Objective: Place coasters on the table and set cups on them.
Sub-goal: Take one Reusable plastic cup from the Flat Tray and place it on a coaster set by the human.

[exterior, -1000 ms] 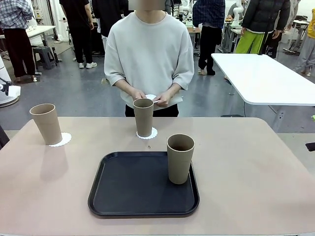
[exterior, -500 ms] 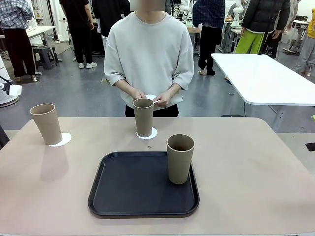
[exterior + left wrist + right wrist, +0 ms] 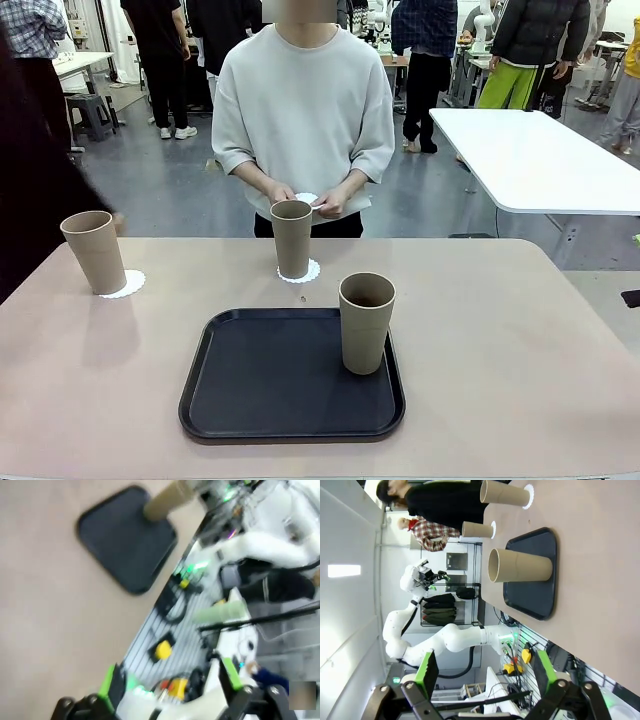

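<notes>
Already set: left cup [image 3: 93, 250] on left coaster [image 3: 128, 285], mid cup [image 3: 292, 238] on mid coaster [image 3: 300, 272]. The third cup [image 3: 366, 322] stood upright on the right side of the tray [image 3: 260, 380], right of table [image 3: 520, 340] centre, so I'd judge the right arm nearer. The spare coaster [image 3: 306, 198] was in the person's hands [image 3: 335, 203] at the far edge, not laid down, so no landing spot yet; left claw [image 3: 169, 672] and right claw [image 3: 485, 660] hung released, empty, well apart from that cup.
</notes>
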